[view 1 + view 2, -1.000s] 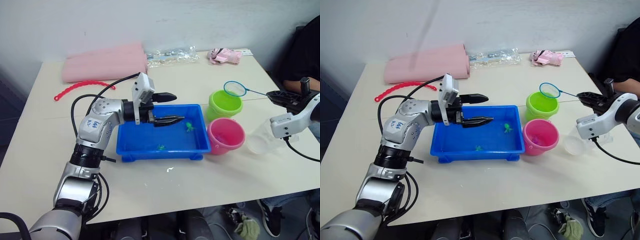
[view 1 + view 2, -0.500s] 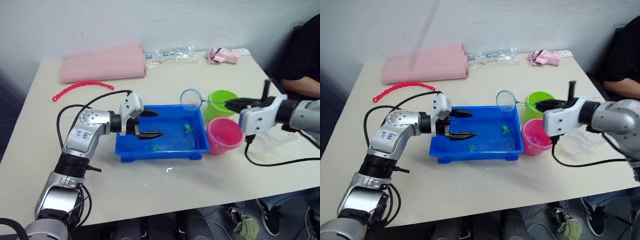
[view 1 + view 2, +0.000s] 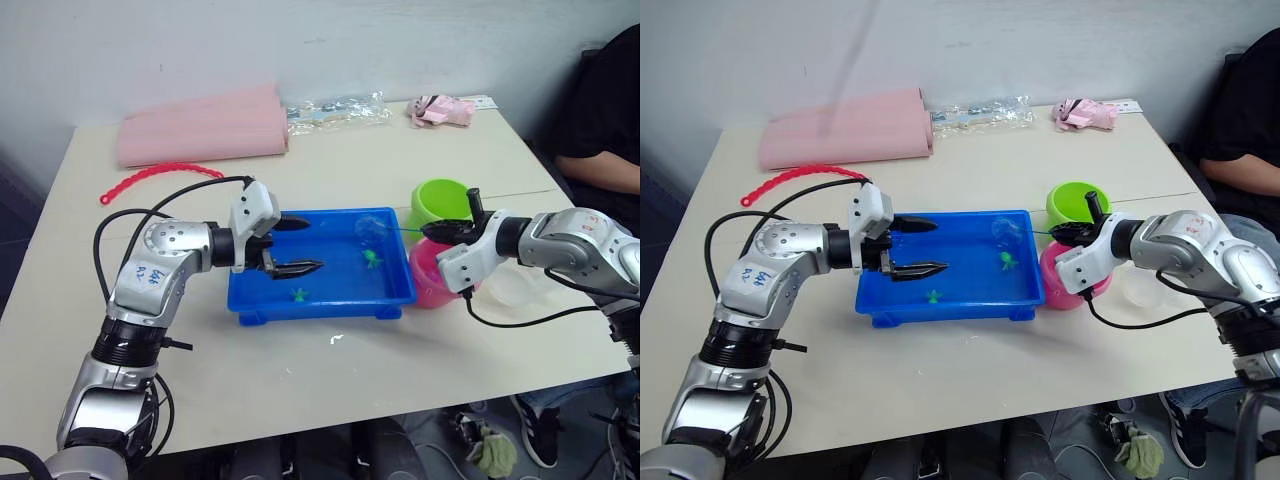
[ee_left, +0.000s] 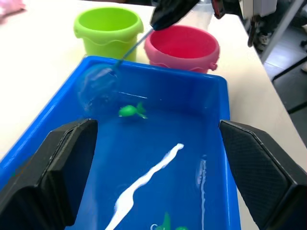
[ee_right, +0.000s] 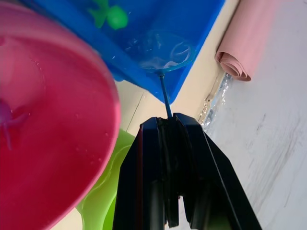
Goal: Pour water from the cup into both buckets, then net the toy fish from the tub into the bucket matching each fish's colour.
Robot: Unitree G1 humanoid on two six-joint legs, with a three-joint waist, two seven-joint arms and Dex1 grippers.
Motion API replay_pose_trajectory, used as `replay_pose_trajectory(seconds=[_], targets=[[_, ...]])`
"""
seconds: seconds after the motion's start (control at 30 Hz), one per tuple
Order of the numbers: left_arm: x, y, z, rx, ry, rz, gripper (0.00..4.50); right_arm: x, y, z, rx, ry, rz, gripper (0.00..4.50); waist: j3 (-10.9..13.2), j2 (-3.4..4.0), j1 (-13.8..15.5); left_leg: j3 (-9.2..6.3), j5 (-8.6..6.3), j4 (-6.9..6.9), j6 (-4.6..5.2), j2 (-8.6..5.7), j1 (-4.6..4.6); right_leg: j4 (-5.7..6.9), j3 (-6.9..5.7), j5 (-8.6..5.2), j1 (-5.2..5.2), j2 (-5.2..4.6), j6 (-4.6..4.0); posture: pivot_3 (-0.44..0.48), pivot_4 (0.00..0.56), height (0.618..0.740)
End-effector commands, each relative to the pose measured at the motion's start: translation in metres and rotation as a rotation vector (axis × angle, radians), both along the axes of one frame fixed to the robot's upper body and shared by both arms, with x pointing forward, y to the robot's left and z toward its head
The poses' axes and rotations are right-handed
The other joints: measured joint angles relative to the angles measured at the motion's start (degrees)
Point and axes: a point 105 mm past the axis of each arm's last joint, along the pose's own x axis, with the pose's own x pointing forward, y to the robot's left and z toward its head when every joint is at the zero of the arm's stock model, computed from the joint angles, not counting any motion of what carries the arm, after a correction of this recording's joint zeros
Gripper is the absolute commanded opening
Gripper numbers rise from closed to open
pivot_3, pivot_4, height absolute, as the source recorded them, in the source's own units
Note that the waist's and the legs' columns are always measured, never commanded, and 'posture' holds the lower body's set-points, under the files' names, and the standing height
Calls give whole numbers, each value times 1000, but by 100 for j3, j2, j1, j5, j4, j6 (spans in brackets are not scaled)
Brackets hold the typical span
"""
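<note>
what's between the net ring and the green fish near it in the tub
Nothing but the bare blue tub floor: in the left wrist view the net ring sits just beside the green fish, with no other fish between them.

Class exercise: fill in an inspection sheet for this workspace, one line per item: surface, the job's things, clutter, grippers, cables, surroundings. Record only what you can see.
Surface: beige table.
Job's things: blue tub holds two green fish, one by the net, one nearer the front; net ring over the tub; green bucket and pink bucket stand to the robot's right of the tub; clear cup beyond them.
Clutter: pink roll, red beaded chain, clear plastic bag, pink cloth.
Grippers: left gripper open over the tub; right gripper shut on the net's handle.
Cables: black cable along the left arm; another under the right arm.
Surroundings: grey wall; person seated at the table's right end.
</note>
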Motion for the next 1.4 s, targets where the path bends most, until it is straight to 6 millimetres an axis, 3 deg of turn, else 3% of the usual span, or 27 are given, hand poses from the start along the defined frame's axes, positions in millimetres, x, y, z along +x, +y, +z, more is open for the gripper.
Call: replay_pose_trajectory(seconds=[0.03,0.27,0.4,0.63,0.73,1.2,1.4], targets=[[-6,1,9,-23,-29,-6,4400,-4,3,0,-14,8,45,0,0,0,4,-1,0,0,0,0,0,0,0,0,1,0,0,0,150,738],[-6,0,8,-29,-23,-6,4400,-21,3,-10,126,168,-4,0,0,0,5,-4,0,1,0,0,0,0,-2,0,3,1,0,0,150,738],[-2,-2,8,-44,-12,-7,4400,-38,0,-27,352,418,-162,0,0,0,29,-15,0,3,0,0,1,0,-8,0,12,2,0,0,150,738],[0,-4,10,-41,-18,-25,4400,-60,11,-39,775,804,-423,0,-1,-2,30,-26,0,10,1,-1,5,1,-14,1,22,1,-1,0,150,738],[1,-6,11,-40,-21,-32,4400,-69,17,-40,869,907,-480,0,-2,-2,35,-28,-1,8,2,-4,4,-1,-15,1,21,0,-1,0,150,738],[6,-10,12,-44,-29,-56,4400,-76,30,2,1142,1048,-502,0,-1,-2,130,-29,-2,0,2,-7,-2,-12,-20,1,19,0,-1,0,150,738],[10,-20,31,-174,-3,-76,4400,-79,8,33,1260,947,-531,0,-1,-3,218,-31,-3,6,5,-11,-5,-12,-21,1,19,-5,-1,0,150,738]])
